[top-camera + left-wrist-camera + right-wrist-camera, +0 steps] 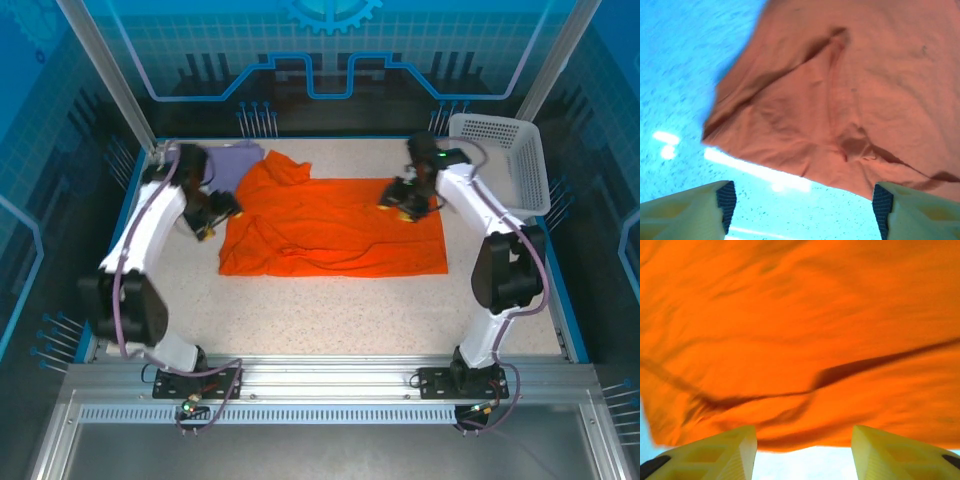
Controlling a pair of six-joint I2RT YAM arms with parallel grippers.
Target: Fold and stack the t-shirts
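Left of the basket (500, 150), the orange t-shirt (335, 225) lay spread but wrinkled; farther left, the lavender t-shirt (235, 165) lay folded. My left gripper (215, 215) and right gripper (405, 200) gaped, empty.

One orange t-shirt (335, 225), one lavender t-shirt (236, 164), one basket (500, 160).
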